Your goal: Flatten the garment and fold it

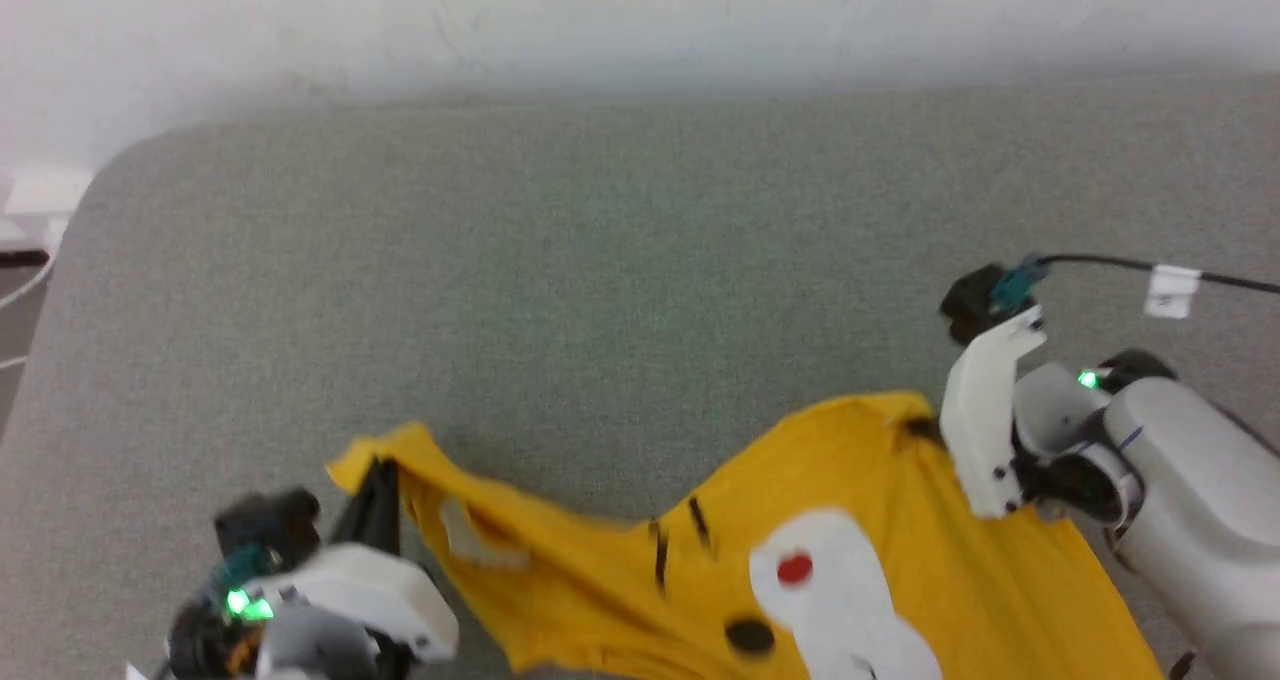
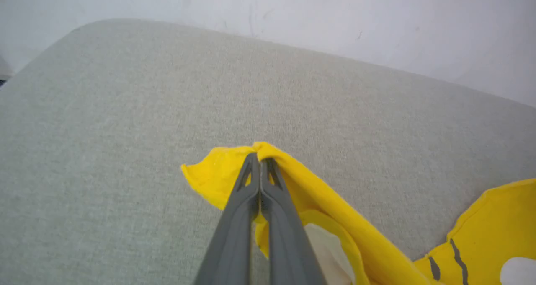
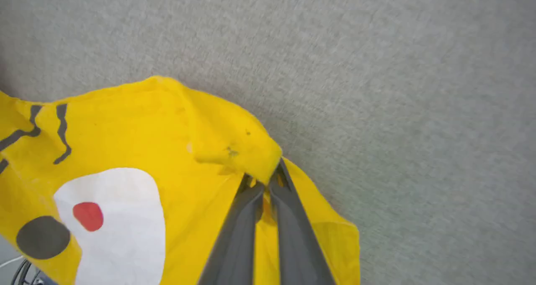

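Shirt (image 1: 780, 520) sits at near side of grey pad (image 1: 600, 290), strung between both grippers. Left gripper (image 2: 260, 161) has its fingers pressed together on a bunched yellow corner, cloth wrapping over the tips. Right gripper (image 3: 268, 178) is also pinched tight, a yellow fold clamped at its tips and more cloth trailing under the fingers. In head view the left-held corner is at lower left and the right-held corner higher at right. The top edge sags in a dip between them. Print faces up: white patch (image 1: 840, 590) with red dot (image 1: 795, 568), black dot (image 1: 750, 636), and black whisker marks (image 1: 678, 538) near the dip. The shirt's lower part runs off the bottom of head view.

Pad's far edge meets white wall (image 1: 600, 20). Its far-left corner is rounded (image 1: 120, 170), with floor beside it. Wide bare grey stretch lies beyond the shirt up to the wall. Black cable (image 1: 1100, 262) with white tag (image 1: 1170, 290) runs off right from the right wrist, above the pad.
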You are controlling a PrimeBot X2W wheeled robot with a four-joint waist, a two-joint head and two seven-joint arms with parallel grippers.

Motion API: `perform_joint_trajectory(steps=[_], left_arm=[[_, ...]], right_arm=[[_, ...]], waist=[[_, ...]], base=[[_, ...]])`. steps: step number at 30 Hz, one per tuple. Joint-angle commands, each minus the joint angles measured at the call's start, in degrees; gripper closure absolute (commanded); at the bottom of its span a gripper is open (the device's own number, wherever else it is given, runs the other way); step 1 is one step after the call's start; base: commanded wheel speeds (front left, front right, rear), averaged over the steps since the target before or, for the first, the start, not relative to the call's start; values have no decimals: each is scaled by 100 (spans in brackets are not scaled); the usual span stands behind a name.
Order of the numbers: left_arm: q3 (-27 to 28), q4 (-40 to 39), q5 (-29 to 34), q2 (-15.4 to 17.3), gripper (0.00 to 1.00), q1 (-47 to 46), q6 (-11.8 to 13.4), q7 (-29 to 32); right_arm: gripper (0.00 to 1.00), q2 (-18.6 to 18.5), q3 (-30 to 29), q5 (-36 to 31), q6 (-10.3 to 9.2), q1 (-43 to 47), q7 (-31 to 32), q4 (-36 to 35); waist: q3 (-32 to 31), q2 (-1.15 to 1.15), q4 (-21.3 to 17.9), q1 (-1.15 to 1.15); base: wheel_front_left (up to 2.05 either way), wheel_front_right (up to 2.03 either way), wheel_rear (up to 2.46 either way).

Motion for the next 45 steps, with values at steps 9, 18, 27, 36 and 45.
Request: perform_joint_trajectory(steps=[9,18,27,36,45], left_arm=[[248,526,135,655,100,-2424,-499,227],[204,2080,564,927,100,-5292,-669,154],[75,3347,964,1104,100,-7630,-894,-465],[-42,4355,1028,989,100,-8613,-1020,-955],[-70,5387,763,697,100,-8475,-1281,-1300]], right_arm=[[100,40,-1065,-729,-4,-1112,-955,624],[100,385,-1724,-1180,-4,-2749,-1872,1091],[100,175,-1664,-1627,-4,-4247,-3136,1186],[100,274,-1244,-1620,-4,-4897,-4073,1813],[100,517,-448,-1101,-4,-4826,-4453,2545]], waist=[[-343,-1,-337,-1],[320,-1,-577,-1],[1240,-1,-591,-1],[2056,-1,-497,-1],[2336,-1,-441,-1]], base=[[0,0,0],[0,0,0],[0,0,0],[0,0,0],[0,0,0]])
